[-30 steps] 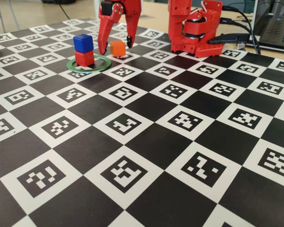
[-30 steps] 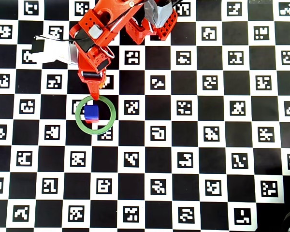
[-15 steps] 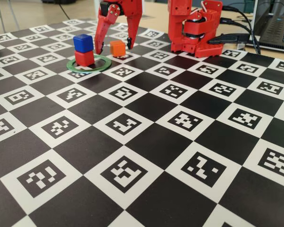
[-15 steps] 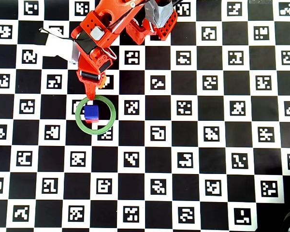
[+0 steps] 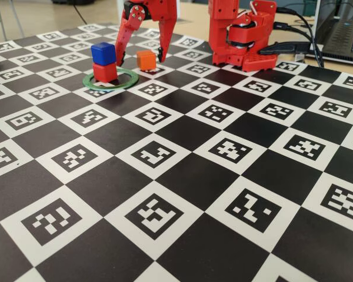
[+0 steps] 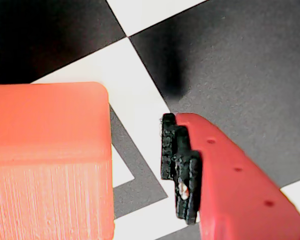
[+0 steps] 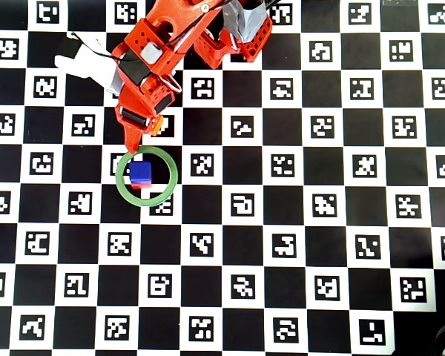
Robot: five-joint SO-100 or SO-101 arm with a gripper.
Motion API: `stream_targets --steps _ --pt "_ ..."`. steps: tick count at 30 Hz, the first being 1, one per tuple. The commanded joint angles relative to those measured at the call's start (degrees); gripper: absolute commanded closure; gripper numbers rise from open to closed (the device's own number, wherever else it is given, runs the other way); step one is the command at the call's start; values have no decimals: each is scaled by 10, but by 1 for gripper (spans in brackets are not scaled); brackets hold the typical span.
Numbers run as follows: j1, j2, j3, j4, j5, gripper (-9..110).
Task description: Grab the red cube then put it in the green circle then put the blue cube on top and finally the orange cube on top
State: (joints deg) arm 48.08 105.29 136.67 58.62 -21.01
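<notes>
The blue cube (image 5: 103, 53) sits stacked on the red cube (image 5: 105, 71) inside the green circle (image 5: 127, 80). Just beside the ring, the small bright orange cube (image 5: 145, 59) rests on the chequered worktop (image 5: 182, 176), between the gripper's (image 5: 139, 60) parted jaws, untouched.

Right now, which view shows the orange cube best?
The fixed view: the orange cube sits whole between the open claw's fingers. The wrist view crops it at the frame edge; overhead, the arm hides all but a sliver.
</notes>
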Motion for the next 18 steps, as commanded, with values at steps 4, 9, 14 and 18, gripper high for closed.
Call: stream_targets --steps 4,9,14,18 --pt "-10 8 -7 -11 23 57" --pt "-11 8 -8 -14 33 58" --pt "-12 8 -8 -15 37 59" --pt "-12 8 -8 -16 38 63"
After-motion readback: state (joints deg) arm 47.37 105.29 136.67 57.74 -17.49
